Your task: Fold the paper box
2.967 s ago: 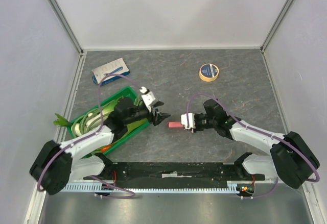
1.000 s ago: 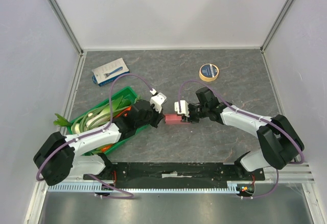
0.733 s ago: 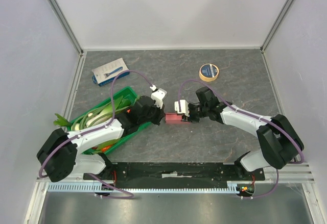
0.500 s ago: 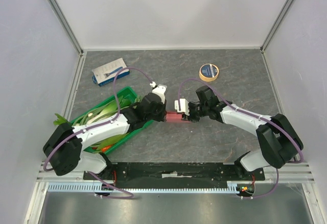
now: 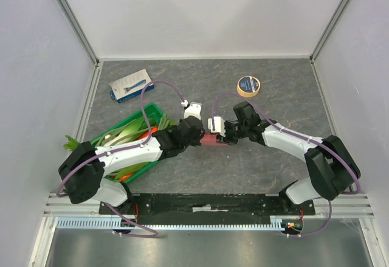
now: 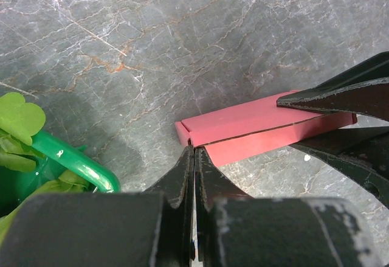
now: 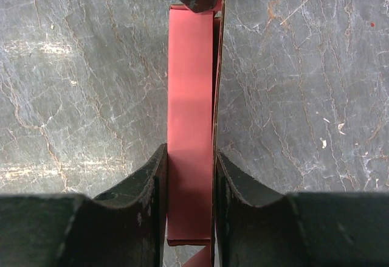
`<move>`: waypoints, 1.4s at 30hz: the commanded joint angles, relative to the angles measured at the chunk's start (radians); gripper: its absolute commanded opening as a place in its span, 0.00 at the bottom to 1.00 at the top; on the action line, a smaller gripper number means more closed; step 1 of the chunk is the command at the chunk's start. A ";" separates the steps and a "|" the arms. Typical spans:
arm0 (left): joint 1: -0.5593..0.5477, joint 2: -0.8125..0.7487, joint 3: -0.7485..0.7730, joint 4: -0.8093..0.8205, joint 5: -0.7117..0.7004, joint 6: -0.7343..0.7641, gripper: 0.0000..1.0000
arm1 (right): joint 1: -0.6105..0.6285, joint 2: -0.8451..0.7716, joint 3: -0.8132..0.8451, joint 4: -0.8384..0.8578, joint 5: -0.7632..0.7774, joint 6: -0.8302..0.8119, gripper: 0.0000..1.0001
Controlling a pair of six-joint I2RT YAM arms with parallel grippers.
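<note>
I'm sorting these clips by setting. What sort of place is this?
Likely a robot lab test cell, not a home: plain white panels wall in the table, a left arm and right arm are bolted at its edge, and the props look staged, like the green crate of vegetables.

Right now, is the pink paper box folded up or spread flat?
Folded: the paper box is long and narrow, a seam along it, its sides clamped in the right gripper.

Top camera: fixed high at the near edge, looking down over the whole table [image 5: 273,97]. Wrist cameras: close, aimed down at its surface. Both catch the paper box [image 6: 255,127] from opposite ends.
</note>
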 commanded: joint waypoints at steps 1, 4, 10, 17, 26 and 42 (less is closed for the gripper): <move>-0.009 0.035 -0.060 0.108 -0.026 -0.045 0.02 | 0.020 0.033 0.024 -0.049 -0.032 -0.004 0.24; -0.017 0.048 -0.093 0.131 -0.062 -0.049 0.02 | 0.020 0.033 0.025 -0.046 -0.020 0.010 0.24; -0.026 0.065 -0.140 0.156 -0.079 -0.057 0.02 | 0.015 0.041 0.038 -0.014 -0.044 0.053 0.29; -0.038 0.065 -0.110 0.057 -0.101 -0.129 0.02 | 0.014 0.054 0.048 -0.004 -0.040 0.076 0.27; -0.083 0.146 0.007 -0.128 -0.259 -0.316 0.02 | 0.014 0.053 0.047 0.000 -0.037 0.082 0.26; 0.017 -0.286 -0.149 0.053 0.090 0.039 0.56 | 0.014 0.053 0.047 -0.001 -0.044 0.075 0.26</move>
